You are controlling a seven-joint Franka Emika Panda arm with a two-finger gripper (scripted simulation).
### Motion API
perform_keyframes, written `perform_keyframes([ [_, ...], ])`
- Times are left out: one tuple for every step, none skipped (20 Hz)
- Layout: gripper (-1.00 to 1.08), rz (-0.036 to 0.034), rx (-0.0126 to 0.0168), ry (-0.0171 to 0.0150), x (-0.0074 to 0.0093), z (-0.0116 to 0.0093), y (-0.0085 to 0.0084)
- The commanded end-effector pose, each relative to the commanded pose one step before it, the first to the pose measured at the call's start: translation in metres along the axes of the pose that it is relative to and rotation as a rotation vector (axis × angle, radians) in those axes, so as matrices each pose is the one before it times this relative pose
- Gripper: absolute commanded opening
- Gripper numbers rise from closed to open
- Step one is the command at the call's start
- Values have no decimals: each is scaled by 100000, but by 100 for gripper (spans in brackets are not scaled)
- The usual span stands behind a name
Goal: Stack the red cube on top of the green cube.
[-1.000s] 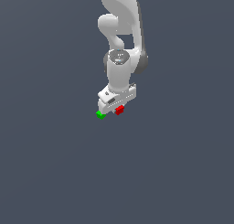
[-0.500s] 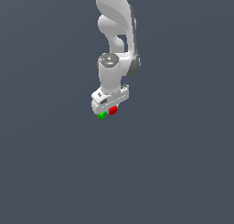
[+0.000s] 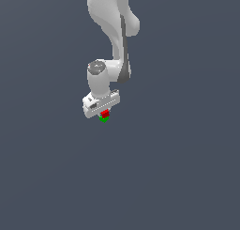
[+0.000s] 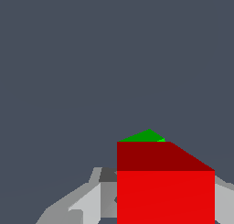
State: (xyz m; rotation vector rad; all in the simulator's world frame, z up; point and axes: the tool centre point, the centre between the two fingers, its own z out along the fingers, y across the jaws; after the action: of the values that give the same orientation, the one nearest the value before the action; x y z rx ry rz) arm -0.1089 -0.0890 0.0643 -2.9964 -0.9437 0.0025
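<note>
Red cube held directly above the green cube.

Exterior view: the white arm (image 3: pixel 112 32) reaches down over a plain grey floor (image 3: pixel 187 168), far from any visible edge; the gripper (image 3: pixel 104 112) grasps the red cube (image 3: pixel 104 113), with the green cube (image 3: pixel 103 118) showing just under it. Whether they touch is unclear.
Wrist view: the red cube (image 4: pixel 165 186) sits clamped between the fingers (image 4: pixel 87 202), a green cube (image 4: pixel 147 136) corner peeking beyond it.

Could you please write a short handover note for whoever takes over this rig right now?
Gripper: shut on the red cube, low over the floor.
Red cube: between the fingers, directly above the green cube; in the wrist view only a green sliver shows past the red block.
Done: pick-up and carry over.
Left: confirm whether it rests on the green cube (cannot tell), release, retreat upward.
</note>
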Motion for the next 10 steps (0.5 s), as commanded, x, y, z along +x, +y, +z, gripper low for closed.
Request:
perform_keyframes([
  [-100,-188,-106,125,-491,361,444],
  [-100,0,0,0,-67,63,84],
  [-100,0,0,0,-2,22,44],
  [-100,0,0,0,57,-17,5],
  [-100,8,62,30,30,-3,-1],
  [100,0,0,0,0,0,0],
  [100,0,0,0,0,0,0],
  [100,0,0,0,0,0,0],
  [100,0,0,0,0,0,0],
  [100,0,0,0,0,0,0],
])
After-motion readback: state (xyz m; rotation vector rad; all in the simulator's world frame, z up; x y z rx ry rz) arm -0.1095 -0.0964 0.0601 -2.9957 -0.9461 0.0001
